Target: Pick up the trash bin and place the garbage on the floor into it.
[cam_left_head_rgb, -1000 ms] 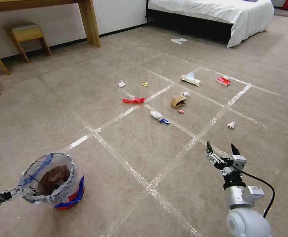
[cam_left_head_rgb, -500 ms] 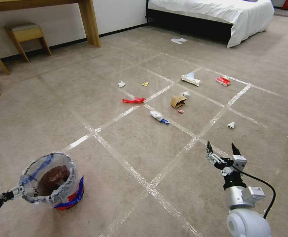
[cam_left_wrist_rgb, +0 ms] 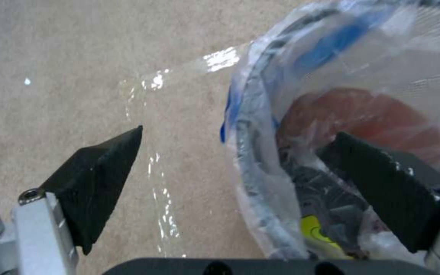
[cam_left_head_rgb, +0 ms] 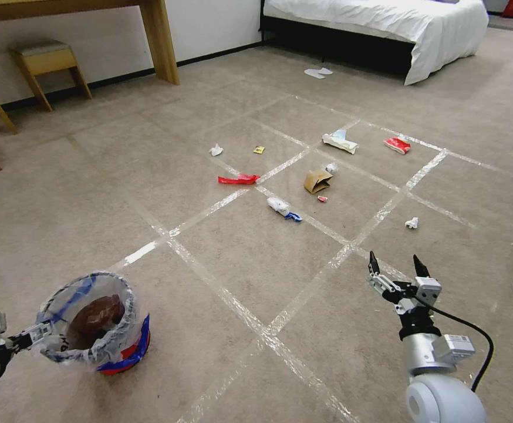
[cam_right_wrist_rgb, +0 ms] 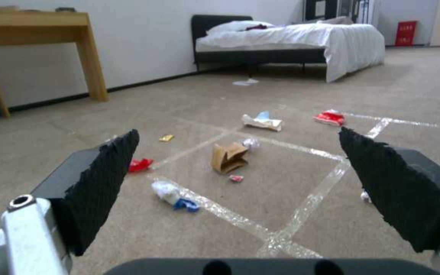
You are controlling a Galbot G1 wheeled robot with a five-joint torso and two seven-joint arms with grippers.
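Surroundings: a white bed [cam_left_head_rgb: 385, 23] at the upper right of the head view, a wooden table leg [cam_left_head_rgb: 159, 41] and stool [cam_left_head_rgb: 48, 61] at the upper left, shiny tape lines [cam_left_head_rgb: 303, 299] crossing the carpet.
Garbage: brown paper bag [cam_left_head_rgb: 317, 180], red wrapper [cam_left_head_rgb: 239, 178], white packet [cam_left_head_rgb: 339, 141], red-white packet [cam_left_head_rgb: 397, 144], tissues [cam_left_head_rgb: 216, 150], all mid-frame, well apart from the bin.
Trash bin [cam_left_head_rgb: 95, 322]: lower left, small red bucket on the carpet, lined with crinkly clear plastic with blue marks.
Bin contents: something brown under the liner.
Left gripper [cam_left_wrist_rgb: 235, 160]: spread wide, straddling the bin's rim, one finger inside, one outside.
Right gripper [cam_left_head_rgb: 394, 265]: lower right, fingers apart, holding nothing.
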